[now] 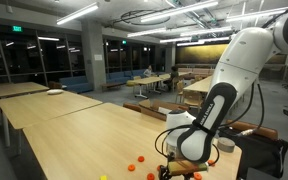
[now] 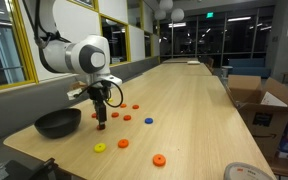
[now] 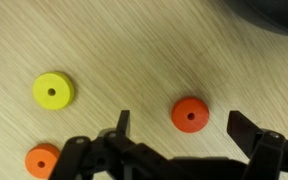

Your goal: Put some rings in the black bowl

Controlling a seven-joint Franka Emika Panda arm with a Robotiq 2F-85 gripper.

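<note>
Your ceiling strip lights [image 1: 79, 14] at 12 o'clock light the table [image 2: 194, 90] evenly; the windows [image 1: 44, 55] are dark. In the wrist view you get sharp wood grain and a dim, blurred gripper [image 3: 179, 125] at 6 o'clock.

I see my gripper [image 2: 101, 124] pointing down at the wooden table [image 2: 199, 105], just right of the black bowl [image 2: 57, 124]. Orange rings [image 2: 123, 143] lie scattered around it, with a yellow ring [image 2: 100, 148] nearer and a blue ring [image 2: 149, 122] farther right.

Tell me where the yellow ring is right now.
In the wrist view the yellow ring lies at upper left, left of the red ring and above an orange ring; in an exterior view it sits near the black bowl.
</note>
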